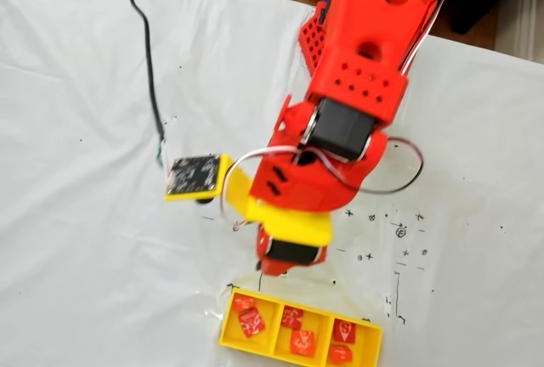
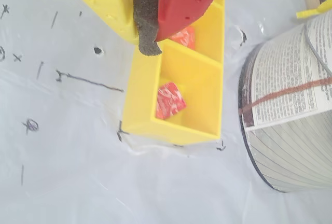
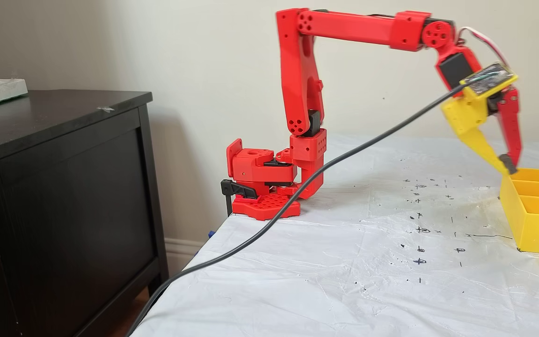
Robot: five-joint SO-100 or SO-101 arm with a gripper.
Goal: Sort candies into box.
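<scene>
So the yellow three-compartment box (image 1: 369,348) sits at the near edge of the plastic-covered desk (image 1: 76,239) in a fixed view, with all six candies in it, two per compartment, like the marked one (image 1: 251,323) on the left and a plain orange-red one (image 1: 340,353) on the right. The claw (image 3: 508,164) hangs just over the box's end, fingers pinched together on nothing. In the wrist view a marked candy (image 2: 169,100) lies in the nearest compartment.
</scene>
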